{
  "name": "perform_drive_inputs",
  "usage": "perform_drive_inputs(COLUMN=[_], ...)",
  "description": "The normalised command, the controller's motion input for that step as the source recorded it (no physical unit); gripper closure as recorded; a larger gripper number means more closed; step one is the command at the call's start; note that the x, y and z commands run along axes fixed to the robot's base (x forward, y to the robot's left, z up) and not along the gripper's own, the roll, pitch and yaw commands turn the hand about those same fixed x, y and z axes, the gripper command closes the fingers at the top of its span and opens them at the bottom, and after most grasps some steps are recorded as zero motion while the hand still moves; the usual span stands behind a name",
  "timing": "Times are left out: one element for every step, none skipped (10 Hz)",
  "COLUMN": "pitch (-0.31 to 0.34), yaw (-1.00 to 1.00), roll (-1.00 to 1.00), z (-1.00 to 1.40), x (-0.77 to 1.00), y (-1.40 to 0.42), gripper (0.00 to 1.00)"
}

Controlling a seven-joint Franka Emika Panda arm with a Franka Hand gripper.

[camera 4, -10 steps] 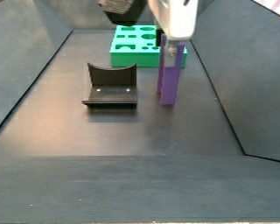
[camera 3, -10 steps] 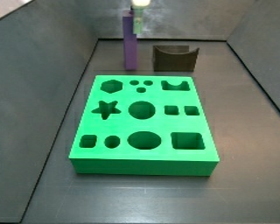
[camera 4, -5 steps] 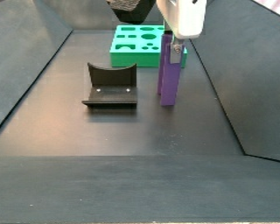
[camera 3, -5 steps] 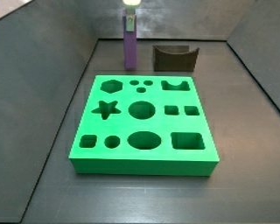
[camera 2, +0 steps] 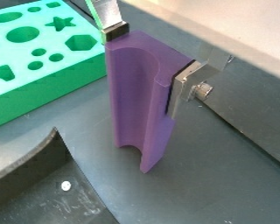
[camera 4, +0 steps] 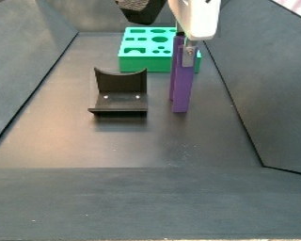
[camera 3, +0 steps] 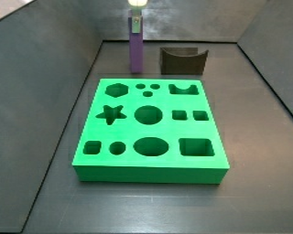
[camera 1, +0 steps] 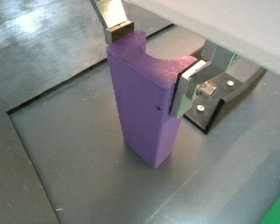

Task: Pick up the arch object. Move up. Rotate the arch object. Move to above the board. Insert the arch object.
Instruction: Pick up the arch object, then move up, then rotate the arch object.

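Observation:
The arch object (camera 3: 135,50) is a long slim purple prism standing upright on the dark floor behind the board (camera 3: 149,172), a thick green slab with many shaped holes. My gripper (camera 3: 135,7) is at the prism's top, and its body shows in a side view (camera 4: 194,28). In both wrist views the two silver fingers sit against opposite sides of the notched top end (camera 1: 143,105) (camera 2: 136,96), with the gripper (camera 1: 154,56) (camera 2: 150,57) shut on it. The prism's foot still rests on the floor (camera 4: 182,80).
The dark fixture (camera 3: 182,60) stands beside the arch object, also seen in a side view (camera 4: 118,92) and a wrist view (camera 1: 219,92). Sloped grey walls enclose the floor. The board also shows at the far end (camera 4: 134,58) and in a wrist view (camera 2: 25,87).
Between one second and half a second ago the gripper shifted slightly sideways over the prism's top. Since then nothing has visibly moved.

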Motion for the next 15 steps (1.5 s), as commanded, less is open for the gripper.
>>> perform_drive_inputs(pitch=[0.000, 0.000, 0.000, 0.000, 0.000, 0.000, 0.017, 0.046, 0.055, 0.061, 0.074, 0.000, -0.001, -0.038, -0.033], yaw=[0.00, 0.00, 0.00, 0.00, 0.00, 0.00, 0.02, 0.02, 0.03, 0.03, 0.02, 0.00, 0.00, 0.01, 0.01], roll=[0.00, 0.00, 0.00, 0.00, 0.00, 0.00, -0.01, -0.02, -0.04, -0.06, -0.08, 0.00, 0.00, 0.00, -0.03], z=[0.00, 0.00, 0.00, 0.00, 0.00, 0.83, 0.81, 0.70, 0.56, 0.41, 0.21, 0.97, 0.91, 0.82, 0.69], x=[0.00, 0.00, 0.00, 0.00, 0.00, 0.00, -0.01, -0.02, -0.01, 0.00, 0.01, -0.27, -0.27, -0.21, -0.14], y=[0.00, 0.00, 0.00, 0.00, 0.00, 0.00, -0.06, -0.06, -0.04, -0.03, -0.02, -0.31, -0.30, -0.17, -0.10], gripper=[1.00, 1.00, 1.00, 1.00, 1.00, 1.00, 1.00, 1.00, 1.00, 1.00, 1.00, 1.00, 1.00, 1.00, 1.00])
